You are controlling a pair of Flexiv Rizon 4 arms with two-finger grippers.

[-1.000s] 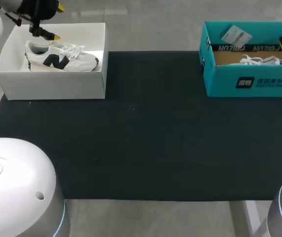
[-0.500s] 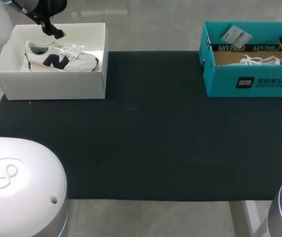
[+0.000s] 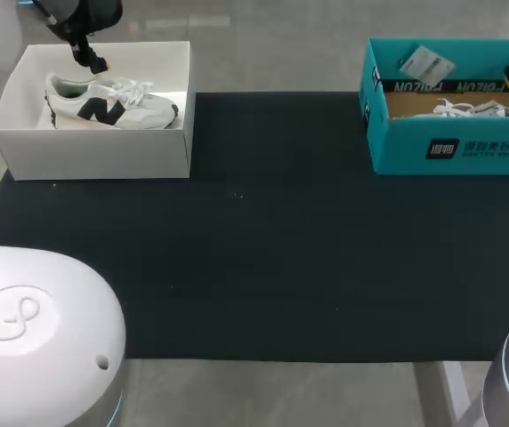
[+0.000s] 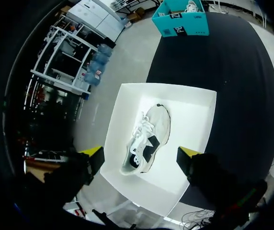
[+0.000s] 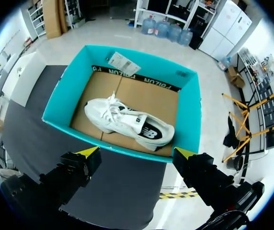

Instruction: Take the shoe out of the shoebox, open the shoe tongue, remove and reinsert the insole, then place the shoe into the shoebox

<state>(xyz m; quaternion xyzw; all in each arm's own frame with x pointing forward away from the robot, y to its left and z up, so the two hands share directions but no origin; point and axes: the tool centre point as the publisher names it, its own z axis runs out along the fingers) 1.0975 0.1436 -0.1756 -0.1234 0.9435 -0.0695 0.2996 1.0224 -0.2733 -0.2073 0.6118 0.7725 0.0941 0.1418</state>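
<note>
Evidently the spread left tool point(image 4: 141, 153), above the white-and-black sneaker point(image 4: 149, 139) in the white cardboard shoebox point(image 4: 194, 120), could snag laces if descending off-centre.

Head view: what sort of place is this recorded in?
Probably a robot test bench, not a shop: a black mat, a white shoebox holding a sneaker, and a teal shoebox.

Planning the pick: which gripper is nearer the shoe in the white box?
Left. The left gripper hovers open above that shoe; the right gripper hangs over the teal box, far off.
</note>
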